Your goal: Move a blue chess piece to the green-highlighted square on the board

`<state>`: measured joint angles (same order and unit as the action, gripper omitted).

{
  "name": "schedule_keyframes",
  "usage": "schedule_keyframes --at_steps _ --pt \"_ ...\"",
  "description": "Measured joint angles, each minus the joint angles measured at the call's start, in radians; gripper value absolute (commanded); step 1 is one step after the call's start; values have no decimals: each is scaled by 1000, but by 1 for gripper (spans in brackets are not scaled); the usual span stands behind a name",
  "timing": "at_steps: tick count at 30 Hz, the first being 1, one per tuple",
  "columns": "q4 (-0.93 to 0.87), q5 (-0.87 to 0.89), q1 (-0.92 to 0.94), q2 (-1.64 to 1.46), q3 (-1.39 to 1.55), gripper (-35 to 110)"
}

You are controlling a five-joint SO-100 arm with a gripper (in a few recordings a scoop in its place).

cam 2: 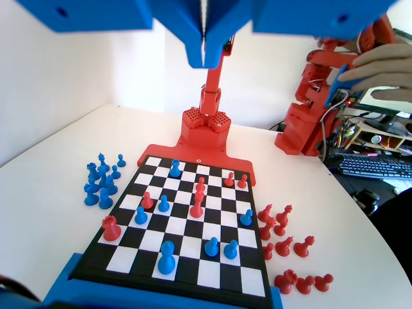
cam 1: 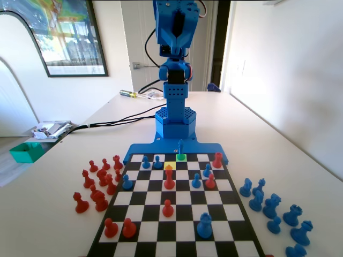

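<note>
The slim blue chess piece (cam 1: 181, 148) stands upright on the green-highlighted square (cam 1: 181, 158), in the board's (cam 1: 177, 235) far row just in front of the blue arm's base. In the wrist view the same blue chess piece (cam 2: 167, 256) stands in the nearest row of the board (cam 2: 193, 248). My gripper (cam 2: 205, 59) hangs high above the board, well clear of every piece. Its jaws are shut together with nothing between them. In the fixed view the blue arm (cam 1: 174, 32) is folded up high at the far end.
A yellow square (cam 1: 169, 167) lies beside the green one, with a red piece (cam 1: 169, 180) just in front. Red pieces (cam 1: 99, 187) stand off the board's left, blue ones (cam 1: 273, 206) off its right. A large blue piece (cam 1: 204, 225) stands near the front.
</note>
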<state>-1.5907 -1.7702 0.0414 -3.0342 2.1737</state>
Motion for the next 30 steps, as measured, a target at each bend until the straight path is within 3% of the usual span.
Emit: schedule_keyframes --at_steps 30 --pt "0 2 -20 -18 0 1"
